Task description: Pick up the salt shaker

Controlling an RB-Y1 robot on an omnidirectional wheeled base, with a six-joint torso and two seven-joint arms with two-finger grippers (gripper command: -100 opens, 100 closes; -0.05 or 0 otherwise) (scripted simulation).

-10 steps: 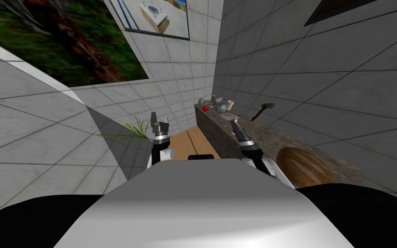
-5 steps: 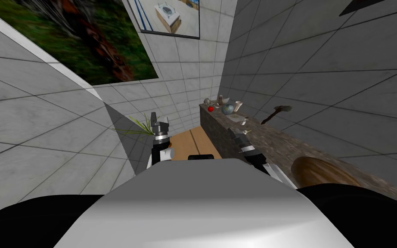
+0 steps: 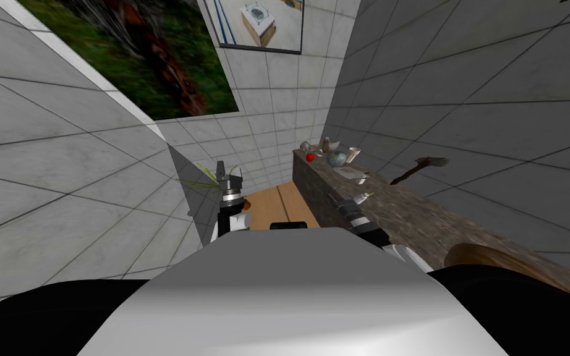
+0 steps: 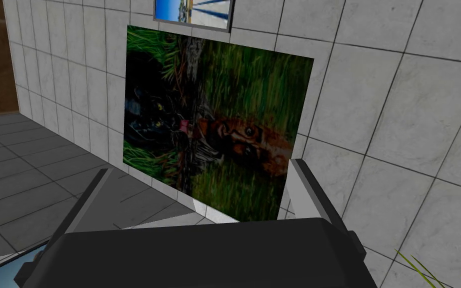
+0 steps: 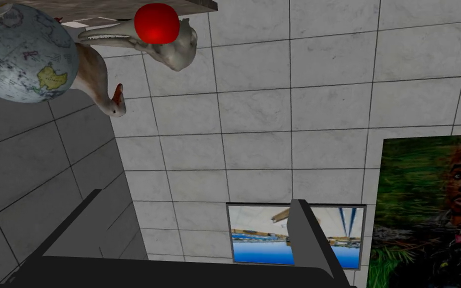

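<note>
Here, white salt shaker [image 3: 362, 198] on stone surface [image 3: 413, 217] near right pincer [image 5: 197, 197], blades apart, empty, globe [image 5: 22, 52], red ball [image 5: 157, 23], cup [image 3: 354, 154] beyond, left pincer [image 4: 199, 167] likewise spread

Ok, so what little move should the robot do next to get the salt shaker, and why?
Probably turn the right gripper a little toward the small white salt shaker, which stands on the counter just beside it. Its open fingers frame wall tiles, aiming near the globe and red ball, so closing now would likely grab nothing.
</note>
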